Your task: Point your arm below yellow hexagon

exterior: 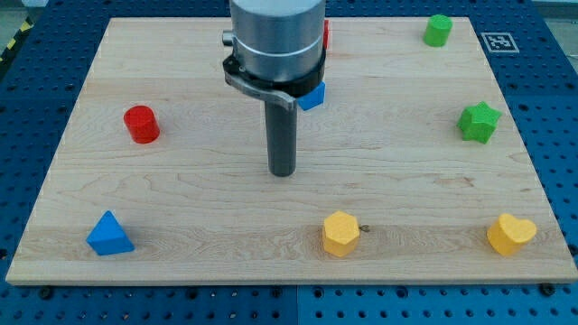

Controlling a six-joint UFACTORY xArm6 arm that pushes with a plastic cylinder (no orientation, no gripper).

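Observation:
The yellow hexagon [341, 234] lies near the view's bottom edge of the wooden board [199, 208], right of centre. My tip [283, 172] rests on the board above and to the left of the hexagon, apart from it. The rod hangs from the grey arm body at the view's top centre.
A yellow heart [511, 235] lies at the bottom right. A blue triangle [110, 235] lies at the bottom left. A red cylinder [142, 124] is at the left. A blue block [312, 95] and a red block [326, 34] are partly hidden behind the arm. A green star [479, 122] and a green block [438, 30] are at the right.

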